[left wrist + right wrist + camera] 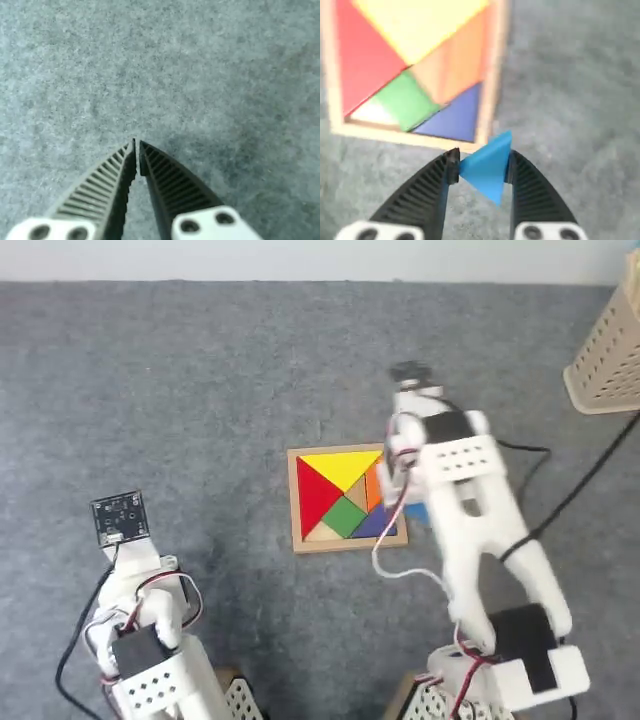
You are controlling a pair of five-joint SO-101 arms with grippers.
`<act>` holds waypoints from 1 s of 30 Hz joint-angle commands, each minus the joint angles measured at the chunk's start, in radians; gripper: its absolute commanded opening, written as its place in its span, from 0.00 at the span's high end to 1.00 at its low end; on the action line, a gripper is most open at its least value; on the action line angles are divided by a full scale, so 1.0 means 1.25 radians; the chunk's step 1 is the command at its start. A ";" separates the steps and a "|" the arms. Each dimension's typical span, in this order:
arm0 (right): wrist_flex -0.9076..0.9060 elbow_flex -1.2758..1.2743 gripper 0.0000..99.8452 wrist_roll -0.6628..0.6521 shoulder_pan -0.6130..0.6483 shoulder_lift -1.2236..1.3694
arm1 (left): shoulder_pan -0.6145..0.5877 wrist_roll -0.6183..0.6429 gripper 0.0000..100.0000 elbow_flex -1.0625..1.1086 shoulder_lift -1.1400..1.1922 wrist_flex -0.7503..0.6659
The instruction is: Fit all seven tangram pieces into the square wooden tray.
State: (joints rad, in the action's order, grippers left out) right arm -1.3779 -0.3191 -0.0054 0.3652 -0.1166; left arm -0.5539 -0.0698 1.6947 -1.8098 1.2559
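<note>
The square wooden tray (294, 502) lies mid-table on grey carpet. It holds a yellow triangle (420, 22), a red triangle (362, 60), a green square (405, 100), an orange piece (455, 70), a purple piece (452, 120) and a pale piece (370, 112). My right gripper (481, 162) is shut on a small blue triangle (487, 170), just outside the tray's near right corner (487, 132). In the high view the blue triangle (418, 512) peeks out beside the tray under the right arm. My left gripper (136, 145) is shut with nothing in it, over bare carpet far left of the tray.
A beige perforated basket (610, 350) stands at the table's far right edge. The right arm's cables (400, 565) trail just in front of the tray. Grey carpet (200, 390) covers the whole table.
</note>
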 commanded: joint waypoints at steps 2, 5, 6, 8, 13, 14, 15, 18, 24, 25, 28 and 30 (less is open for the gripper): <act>0.024 0.109 0.92 -0.097 0.047 -0.031 | 0.002 0.007 0.99 -0.007 -0.002 0.002; 0.025 0.183 0.92 -0.176 0.071 0.045 | 0.002 0.007 0.99 -0.007 -0.002 0.002; 0.025 0.203 0.92 -0.215 0.077 0.082 | 0.002 0.007 0.99 -0.007 -0.002 0.002; 0.025 0.228 0.93 -0.280 0.105 0.155 | 0.002 0.007 0.99 -0.007 -0.002 0.002; 0.083 0.258 0.93 -0.306 0.145 0.314 | 0.002 0.007 0.99 -0.007 -0.002 0.002; 0.085 0.261 0.93 -0.304 0.147 0.337 | 0.002 0.007 0.99 -0.007 -0.002 0.002; 0.085 0.266 0.93 -0.286 0.150 0.359 | 0.002 0.007 0.99 -0.007 -0.002 0.002; 0.091 0.268 0.96 -0.182 0.159 0.386 | 0.002 0.007 0.99 -0.007 -0.002 0.002; 0.117 0.327 0.93 0.214 0.163 0.395 | 0.002 0.007 0.99 -0.007 -0.002 0.002; 0.117 0.328 0.90 0.270 0.164 0.395 | 0.002 0.007 0.99 -0.007 -0.002 0.002; 0.098 0.331 0.84 0.426 0.176 0.401 | 0.002 0.007 0.99 -0.007 -0.002 0.002; 0.083 0.334 0.82 0.473 0.192 0.402 | 0.002 0.007 0.99 -0.007 -0.002 0.002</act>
State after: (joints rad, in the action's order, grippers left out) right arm -1.2490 0.0399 0.4595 0.5708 0.3974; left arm -0.5524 -0.0698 1.6947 -1.8098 1.2559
